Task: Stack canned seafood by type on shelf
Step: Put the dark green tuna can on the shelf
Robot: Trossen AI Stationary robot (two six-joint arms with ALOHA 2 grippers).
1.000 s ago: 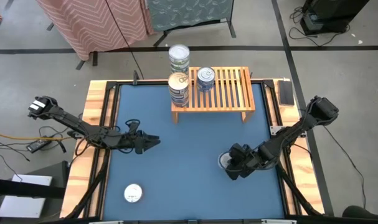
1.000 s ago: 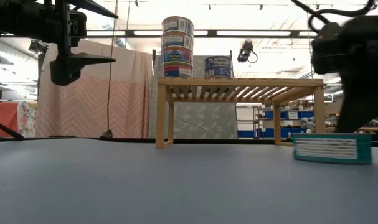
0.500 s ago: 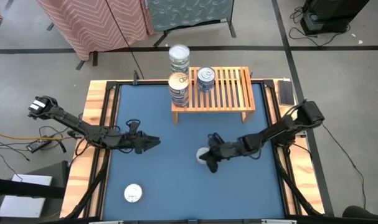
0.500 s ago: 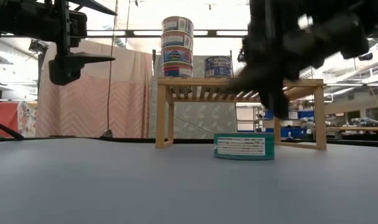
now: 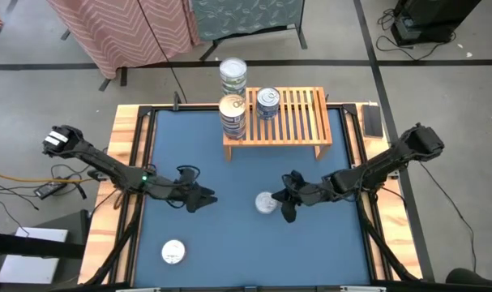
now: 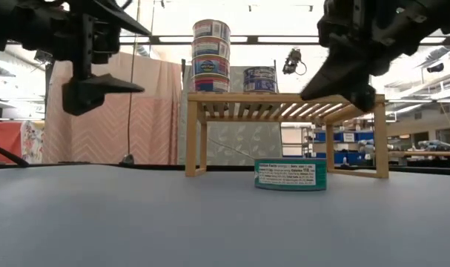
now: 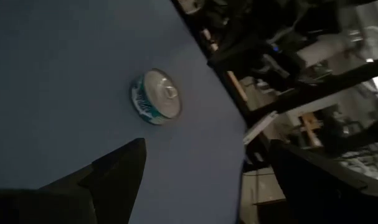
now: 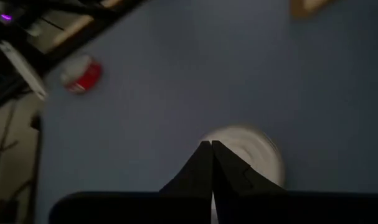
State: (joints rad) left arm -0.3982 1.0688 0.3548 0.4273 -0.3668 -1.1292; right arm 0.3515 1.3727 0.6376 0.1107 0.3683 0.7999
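High view: the right gripper (image 5: 288,197), fingers pressed together and holding nothing, hovers just beside a teal-labelled can (image 5: 265,203) on the blue table (image 5: 229,243); its fingers hide part of that can's lid in the right wrist view. The left gripper (image 5: 203,197), jaws spread wide and empty, hangs well apart from that can, with open mat between them. A second can (image 5: 173,252) lies near the table's front edge, in front of the left gripper. Beyond both grippers stands the shelf (image 5: 298,113), bearing a can stack (image 5: 233,115) and a blue can (image 5: 267,104); another stack (image 5: 233,77) stands behind it. Labels are too small to read.
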